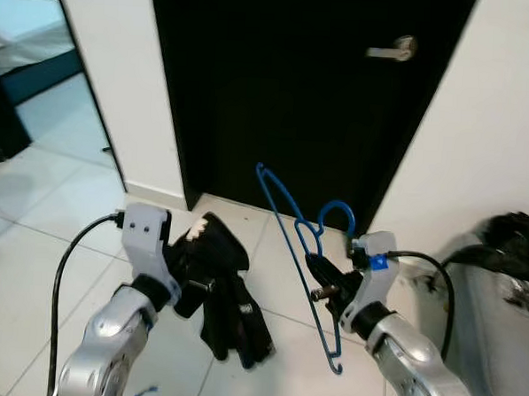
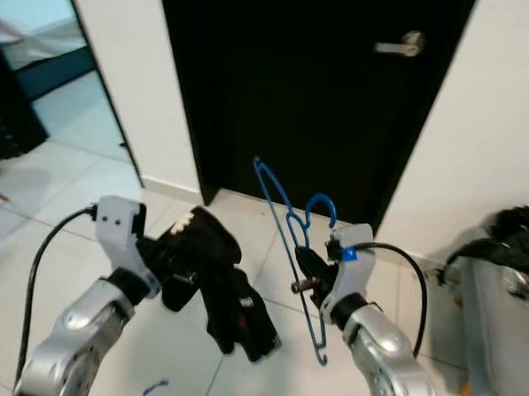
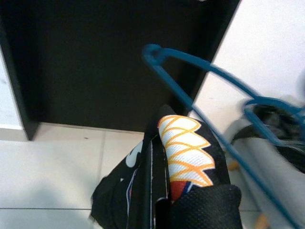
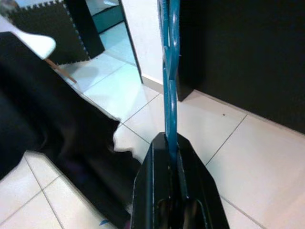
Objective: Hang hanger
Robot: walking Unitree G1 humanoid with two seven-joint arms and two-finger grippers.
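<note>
While my left claw [image 1: 208, 288] is clamped on a bunched black garment [image 1: 228, 307] above the floor tiles, my right claw [image 1: 324, 281] pinches the blue hanger [image 1: 297, 244], held up near the dark door [image 1: 297, 84]. I judge both are picked up, but nothing is hung yet.

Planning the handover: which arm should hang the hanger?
Right. The right gripper already clamps the blue wire hanger; the left gripper holds the black patterned garment.
</note>
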